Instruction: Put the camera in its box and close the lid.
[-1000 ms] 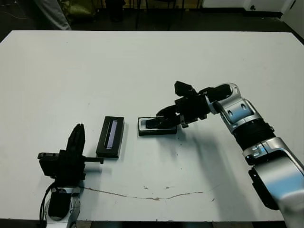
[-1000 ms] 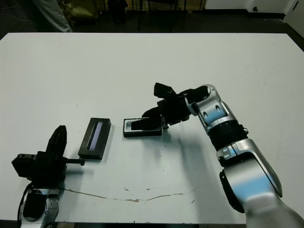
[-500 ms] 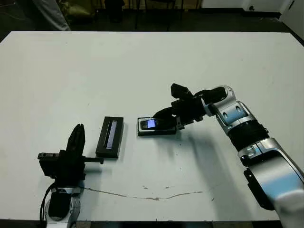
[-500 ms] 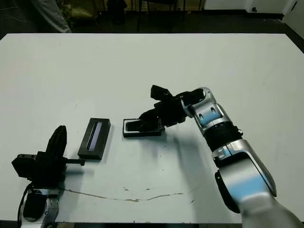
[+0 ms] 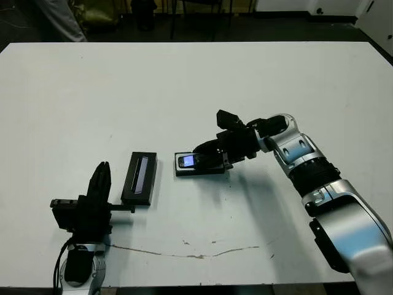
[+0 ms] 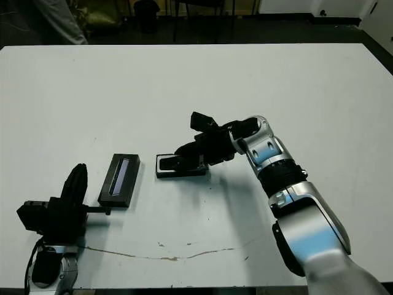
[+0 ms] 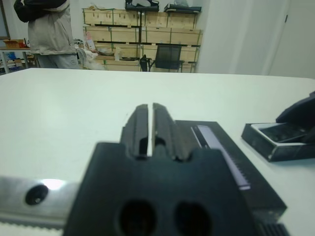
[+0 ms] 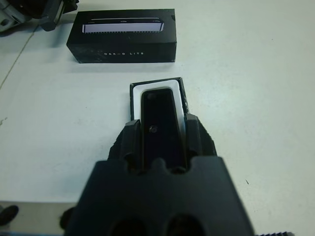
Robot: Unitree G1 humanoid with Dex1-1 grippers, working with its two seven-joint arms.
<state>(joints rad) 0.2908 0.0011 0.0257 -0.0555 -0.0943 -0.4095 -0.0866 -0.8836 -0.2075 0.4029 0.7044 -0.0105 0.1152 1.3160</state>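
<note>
Two risks stand out, in my judgement: the camera [image 8: 160, 123] may be let go while it is not yet square with the box [image 8: 133, 93], so that one end rides up on the white lining instead of dropping flat; and the right gripper [image 5: 206, 155], reaching low over the shallow tray, may nudge or drag the box across the table [image 5: 245, 80] as it opens or draws away, because nothing holds the tray down; either fault would leave the lid [image 5: 139, 178] unable to seat later.

The camera is clamped between the right gripper's two fingers, one on each long side, and it lies lengthwise over the box, its far end at the lining; whether it already rests on the lining or hangs just above it cannot be told. The box sits near the middle of the table, and the lid lies flat to the left of it, apart from it, grey strip up.

The right arm stretches from the right side of the scene leftward, forearm low and nearly level, wrist bent so the fingers point left along the box. The left arm rests at the near left edge; the left gripper [image 7: 149, 129] has its fingers pressed together with only a thin slit between them, holding nothing, its tips aimed toward the back of the table, the lid just to their right.
</note>
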